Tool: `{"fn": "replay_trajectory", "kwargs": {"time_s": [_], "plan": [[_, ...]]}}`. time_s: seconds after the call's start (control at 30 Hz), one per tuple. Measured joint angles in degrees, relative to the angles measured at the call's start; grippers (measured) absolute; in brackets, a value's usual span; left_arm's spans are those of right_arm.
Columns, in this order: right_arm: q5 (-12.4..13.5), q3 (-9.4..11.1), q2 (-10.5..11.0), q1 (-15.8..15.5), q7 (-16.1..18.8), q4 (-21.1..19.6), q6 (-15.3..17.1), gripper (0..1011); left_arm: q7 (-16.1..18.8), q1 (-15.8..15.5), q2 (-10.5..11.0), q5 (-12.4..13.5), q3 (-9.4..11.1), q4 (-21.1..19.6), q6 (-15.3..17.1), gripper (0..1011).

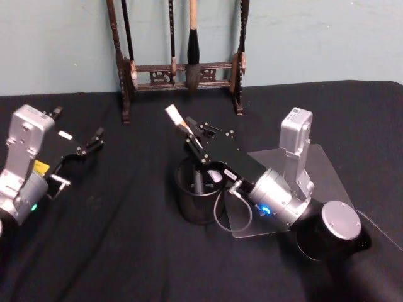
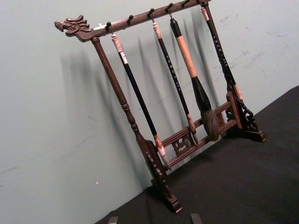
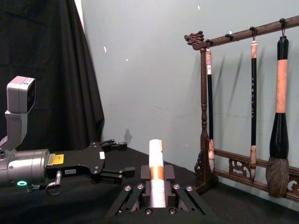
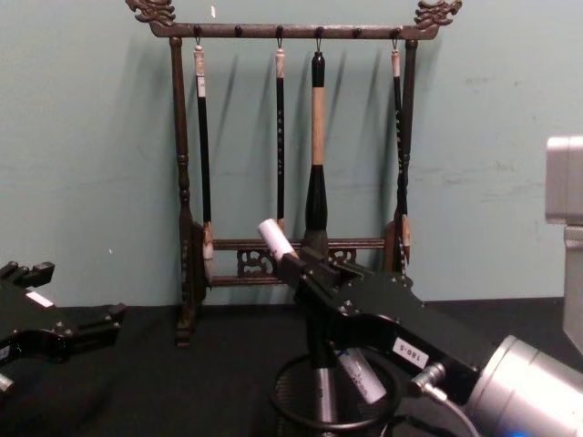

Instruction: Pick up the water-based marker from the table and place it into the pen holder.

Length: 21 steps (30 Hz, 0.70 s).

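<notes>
- The right gripper point(image 1: 196, 139) has its jaws closed on the water-based marker point(image 1: 175, 117), gripping it near the upper end of the barrel; the white end sticks up and out past the fingertips, tilted toward the back wall.
- Directly under the jaws stands the pen holder point(image 1: 197, 196), the short black mesh cup. In the chest view the marker's point(image 4: 273, 238) lower part runs down into the cup point(image 4: 335, 401), where 2 pale barrels can be seen; I cannot tell whether the tip touches the bottom.
- Judged from this, pickup and carry are done and the marker is partly inside the rim. What remains: lower a little if needed, let go, then lift clear without tipping the cup.
- Beyond the jaws, well behind the cup, the wooden brush rack point(image 1: 179, 72) stands against the wall with brushes hanging.
- Far to the side of the working jaws, the left gripper point(image 1: 88, 146) hovers idle over the black table point(image 1: 113, 251), its fingers apart and holding nothing.
</notes>
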Motion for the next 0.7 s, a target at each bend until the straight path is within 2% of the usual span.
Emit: {"fn": "replay_trajectory", "kwargs": {"time_s": [0.2,0.53,0.7], "plan": [[-0.8,-0.3,0.1,0.0,-0.5,-0.1,0.2,178,0.0,0.0,0.0,0.0,0.0,0.0,0.0,1001],[-0.8,-0.2,0.1,0.0,-0.5,-0.2,0.2,178,0.0,0.0,0.0,0.0,0.0,0.0,0.0,1001],[-0.8,-0.2,0.1,0.0,-0.4,-0.2,0.2,265,0.0,0.0,0.0,0.0,0.0,0.0,0.0,1001]]}}
